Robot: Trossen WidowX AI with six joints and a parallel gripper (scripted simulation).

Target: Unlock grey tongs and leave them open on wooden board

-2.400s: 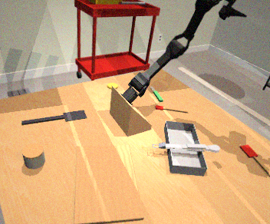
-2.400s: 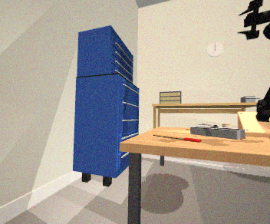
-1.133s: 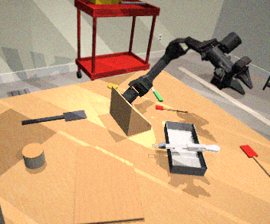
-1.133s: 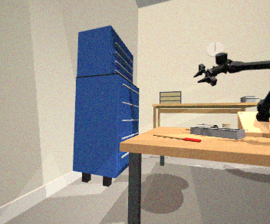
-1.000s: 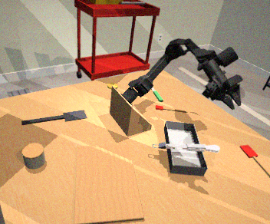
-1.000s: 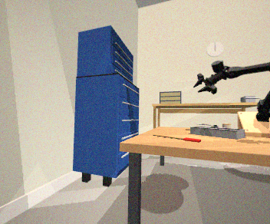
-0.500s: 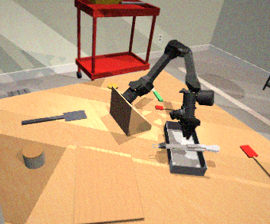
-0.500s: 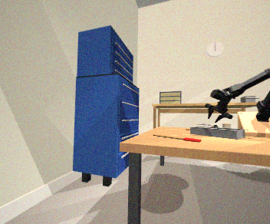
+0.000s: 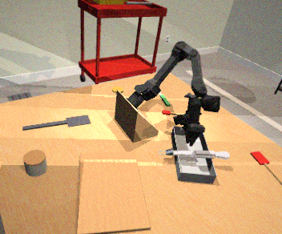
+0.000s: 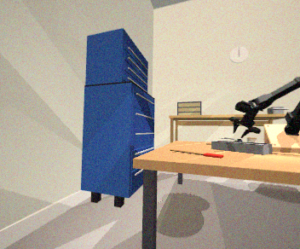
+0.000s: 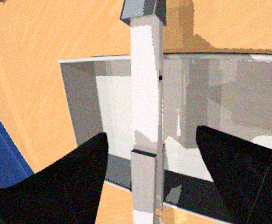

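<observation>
With the gripper [image 11: 149,163] held partly open and empty above the grey tongs [image 9: 195,153], which lie across the roasting tin [image 9: 186,170], the tongs could be knocked off or the rim struck if descent is off-centre.

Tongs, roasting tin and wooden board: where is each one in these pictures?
grey tongs [image 9: 195,153]: top view, middle of the closed arms lying across the tin.
roasting tin [image 9: 194,176]: top view, its near end wall.
wooden board [image 9: 110,192]: top view, bare middle of the flat board.
</observation>
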